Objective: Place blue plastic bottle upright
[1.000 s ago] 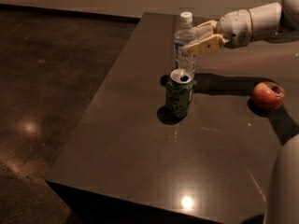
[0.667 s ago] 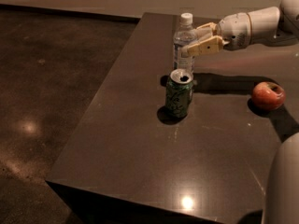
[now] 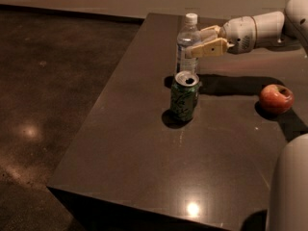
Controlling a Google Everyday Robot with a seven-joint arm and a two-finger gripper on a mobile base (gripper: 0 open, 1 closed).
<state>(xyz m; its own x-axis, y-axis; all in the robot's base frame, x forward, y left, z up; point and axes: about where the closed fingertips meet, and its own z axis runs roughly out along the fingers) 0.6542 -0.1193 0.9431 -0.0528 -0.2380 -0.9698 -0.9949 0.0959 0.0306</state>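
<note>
Table [image 3: 144, 143]: end effector [image 3: 196, 42] at upright bottle [image 3: 185, 57] (arm [image 3: 260, 29] horizontal).

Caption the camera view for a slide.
The robot's gripper at the upright white-capped clear plastic bottle, behind a green soda can on a dark table.

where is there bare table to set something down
The whole near half of the table, in front of the green can, is bare, as is the strip between can and apple. It is crowded behind the can, where the gripper grips the blue plastic bottle.
</note>
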